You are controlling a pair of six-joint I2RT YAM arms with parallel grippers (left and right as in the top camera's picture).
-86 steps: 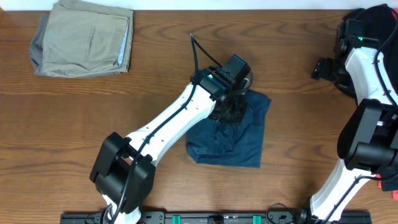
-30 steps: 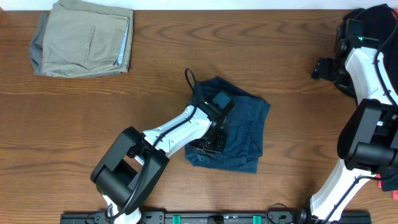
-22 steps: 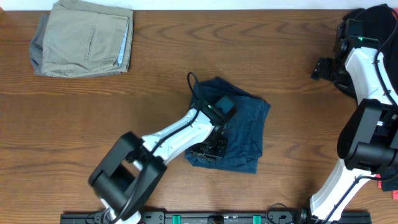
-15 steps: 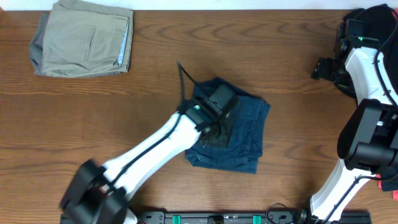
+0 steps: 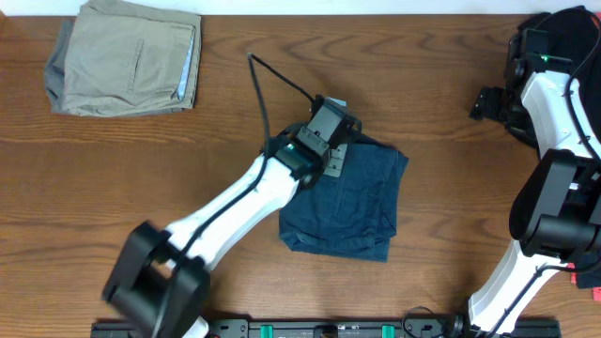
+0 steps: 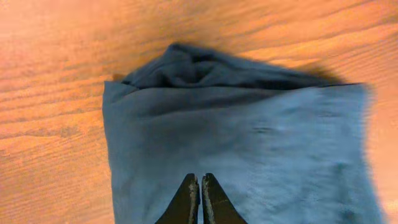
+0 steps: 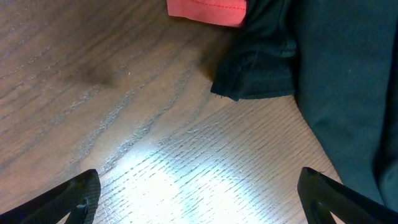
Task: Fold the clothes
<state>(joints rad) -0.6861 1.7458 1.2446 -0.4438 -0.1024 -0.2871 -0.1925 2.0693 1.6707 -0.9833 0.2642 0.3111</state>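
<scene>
The blue shorts (image 5: 362, 202) are dark and plain. The table (image 5: 451, 141) is brown with wavy wood lines. Far from the blue shorts lie plain tan shorts (image 5: 127, 56), a black cloth (image 7: 336, 74) and a pink-red cloth (image 7: 208, 9).

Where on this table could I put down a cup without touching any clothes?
The widest bare wood lies between the blue shorts and the right arm. Another patch is on the near side of the khaki shorts, left of the left arm. The far right corner is crowded with black clothes.
</scene>
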